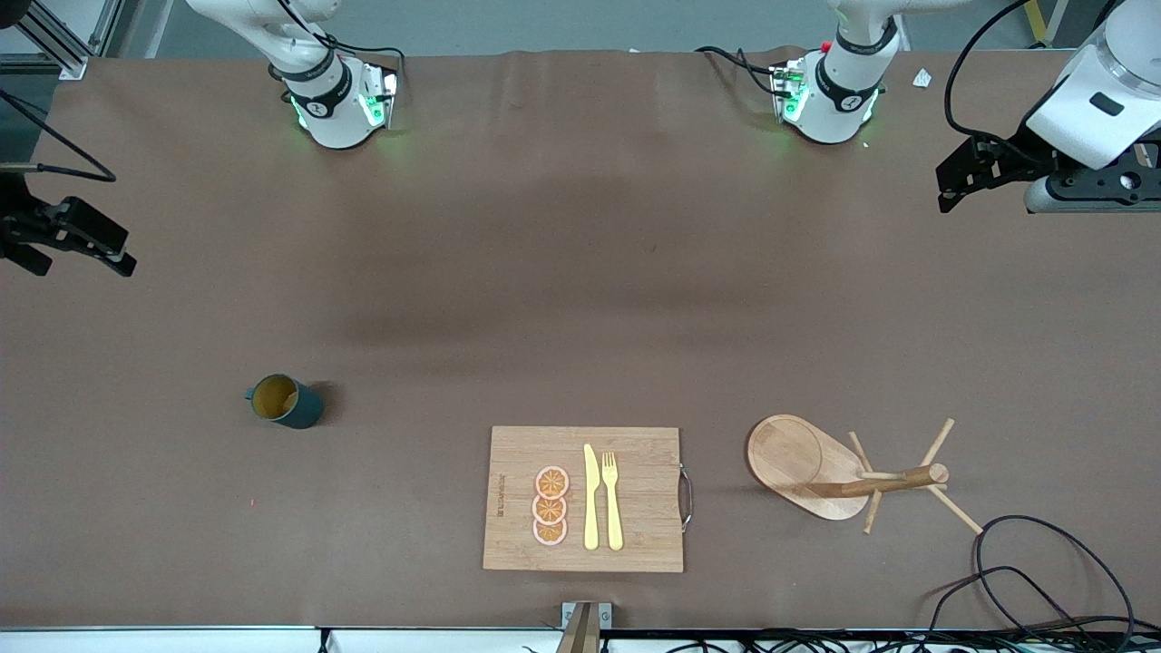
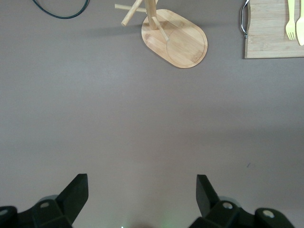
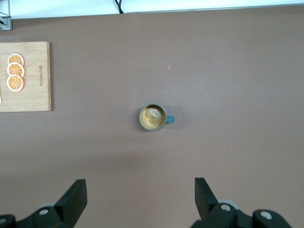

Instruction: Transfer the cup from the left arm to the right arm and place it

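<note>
The cup (image 1: 287,402), a small dark teal mug with a tan-yellow inside, stands upright on the brown table toward the right arm's end. It also shows in the right wrist view (image 3: 153,117). My right gripper (image 1: 109,258) hangs open and empty above the table's edge at its own end, well apart from the cup; its own view shows the gripper (image 3: 140,192) spread wide over bare table. My left gripper (image 1: 952,190) is open and empty, high over the left arm's end of the table, and its own view shows the gripper (image 2: 141,190) over bare table.
A wooden cutting board (image 1: 644,508) with a yellow knife (image 1: 590,497), a yellow fork (image 1: 612,499) and three orange slices (image 1: 551,506) lies near the front camera. A wooden mug tree (image 1: 816,467) stands beside it toward the left arm's end. Black cables (image 1: 1043,571) lie at that corner.
</note>
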{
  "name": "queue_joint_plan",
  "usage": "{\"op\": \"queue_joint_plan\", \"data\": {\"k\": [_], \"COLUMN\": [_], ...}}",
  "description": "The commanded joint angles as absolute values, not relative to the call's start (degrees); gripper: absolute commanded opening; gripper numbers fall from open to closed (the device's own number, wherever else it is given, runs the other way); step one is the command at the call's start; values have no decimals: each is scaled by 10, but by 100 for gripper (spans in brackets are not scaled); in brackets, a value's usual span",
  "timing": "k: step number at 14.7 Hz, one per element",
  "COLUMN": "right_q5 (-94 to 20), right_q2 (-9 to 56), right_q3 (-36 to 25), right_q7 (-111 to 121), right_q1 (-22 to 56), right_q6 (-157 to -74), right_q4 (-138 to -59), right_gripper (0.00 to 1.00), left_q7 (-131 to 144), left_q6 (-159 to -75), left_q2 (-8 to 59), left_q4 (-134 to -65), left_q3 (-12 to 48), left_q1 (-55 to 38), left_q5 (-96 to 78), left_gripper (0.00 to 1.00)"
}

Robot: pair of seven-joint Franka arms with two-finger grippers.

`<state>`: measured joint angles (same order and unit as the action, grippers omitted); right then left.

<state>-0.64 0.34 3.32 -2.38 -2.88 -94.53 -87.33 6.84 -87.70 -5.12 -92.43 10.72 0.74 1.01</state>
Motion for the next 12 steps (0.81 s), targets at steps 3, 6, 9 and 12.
{"op": "queue_joint_plan", "data": {"k": [3, 6, 9, 12], "right_q5": [-11, -11, -10, -11], "right_q2": [-37, -35, -34, -29], "right_q3": [44, 44, 44, 44], "right_q7": [-19, -18, -15, -13], "right_q1": [-47, -47, -47, -48], "right_q6": [-987, -975, -938, -940], "right_q4": [-944, -920, -909, -907], "right_gripper": [100, 100, 100, 100], "left_q7": [44, 43, 47, 50], "left_q6": [-882, -882, -881, -880], "left_q2": [-56, -55, -54, -54], "left_q4": [-929, -926, -923, -923], "left_q3": [107, 107, 107, 107], "left_q1": [10, 7, 8, 9], "left_q5": [1, 4, 1, 1], "left_gripper": [100, 100, 100, 100]}}
